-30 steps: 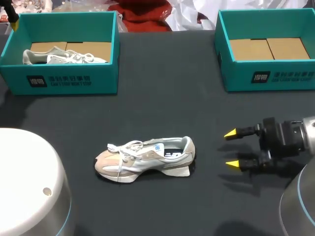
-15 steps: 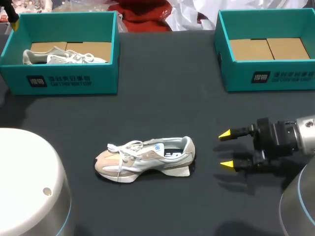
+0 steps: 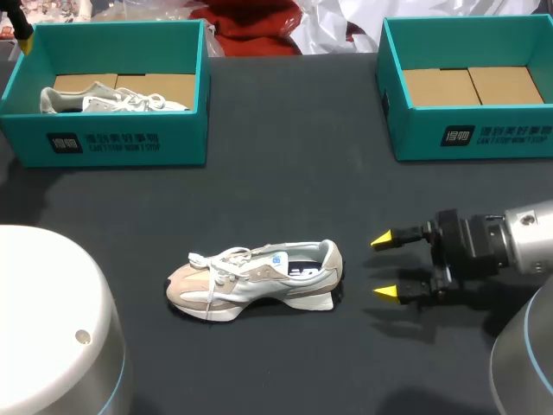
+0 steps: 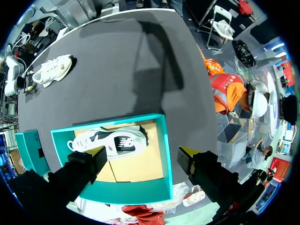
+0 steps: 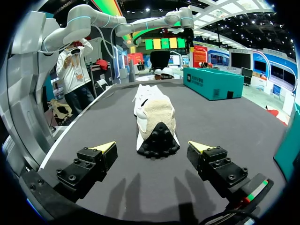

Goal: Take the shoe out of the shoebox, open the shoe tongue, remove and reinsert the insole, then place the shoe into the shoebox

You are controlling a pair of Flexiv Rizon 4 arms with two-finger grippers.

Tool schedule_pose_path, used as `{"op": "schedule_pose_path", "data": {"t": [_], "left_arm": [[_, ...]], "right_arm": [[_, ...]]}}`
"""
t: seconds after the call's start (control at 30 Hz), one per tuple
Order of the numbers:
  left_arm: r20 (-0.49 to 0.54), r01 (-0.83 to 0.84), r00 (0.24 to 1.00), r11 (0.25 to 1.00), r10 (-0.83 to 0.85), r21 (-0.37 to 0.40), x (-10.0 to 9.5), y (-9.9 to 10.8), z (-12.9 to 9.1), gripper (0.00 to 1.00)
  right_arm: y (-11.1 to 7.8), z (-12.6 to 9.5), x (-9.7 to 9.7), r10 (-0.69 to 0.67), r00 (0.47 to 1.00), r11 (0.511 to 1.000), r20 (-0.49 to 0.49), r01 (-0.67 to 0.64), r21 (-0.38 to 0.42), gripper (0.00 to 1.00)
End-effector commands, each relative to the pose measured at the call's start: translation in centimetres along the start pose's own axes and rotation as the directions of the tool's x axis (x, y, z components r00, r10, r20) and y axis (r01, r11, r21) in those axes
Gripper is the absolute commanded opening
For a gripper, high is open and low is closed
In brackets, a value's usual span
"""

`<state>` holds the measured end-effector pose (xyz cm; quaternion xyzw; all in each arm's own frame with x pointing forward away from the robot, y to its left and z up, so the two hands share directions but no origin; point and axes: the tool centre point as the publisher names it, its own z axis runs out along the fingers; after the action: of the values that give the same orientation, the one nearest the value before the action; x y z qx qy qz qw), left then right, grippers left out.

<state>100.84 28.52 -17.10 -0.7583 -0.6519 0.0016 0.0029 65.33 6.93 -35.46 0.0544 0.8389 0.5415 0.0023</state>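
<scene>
Shoe (image 3: pixel 255 278) standing upright on the table (image 3: pixel 285 173), right gripper (image 3: pixel 383 266) hovering just beside the shoe's heel, fingers apart, left gripper (image 4: pixel 142 150) hanging over a shoebox (image 4: pixel 136 190) well behind the shoe, fingers apart, gripping nothing.

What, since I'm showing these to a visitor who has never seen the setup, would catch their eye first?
Probably the pale sneaker alone mid-table, with the right hand open just behind its heel, yellow tips pointing at it. Next, the two teal shoeboxes at the far side: the left shoebox holds a second sneaker, the right shoebox shows only cardboard.
</scene>
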Motion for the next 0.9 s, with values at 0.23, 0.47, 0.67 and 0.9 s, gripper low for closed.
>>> {"op": "schedule_pose_path", "data": {"t": [0.23, 0.47, 0.67, 0.9], "left_arm": [[-0.002, -0.001, 1.0, 1.0, 0.001, 0.0, 0.04, -0.01, -0.02, 1.0], [-0.002, -0.001, 1.0, 1.0, 0.001, 0.0, 0.04, -0.01, -0.02, 1.0], [-0.002, -0.001, 1.0, 1.0, 0.001, 0.0, 0.04, -0.01, -0.02, 1.0], [-0.002, -0.001, 1.0, 1.0, 0.001, 0.0, 0.04, -0.01, -0.02, 1.0]], "right_arm": [[0.27, 2.21, 0.41, -0.011, 1.0, 1.0, 0.002, 0.011, -0.015, 1.0], [0.27, 2.21, 0.41, -0.011, 1.0, 1.0, 0.002, 0.011, -0.015, 1.0], [0.27, 2.21, 0.41, -0.011, 1.0, 1.0, 0.002, 0.011, -0.015, 1.0], [0.27, 2.21, 0.41, -0.011, 1.0, 1.0, 0.002, 0.011, -0.015, 1.0]]}}
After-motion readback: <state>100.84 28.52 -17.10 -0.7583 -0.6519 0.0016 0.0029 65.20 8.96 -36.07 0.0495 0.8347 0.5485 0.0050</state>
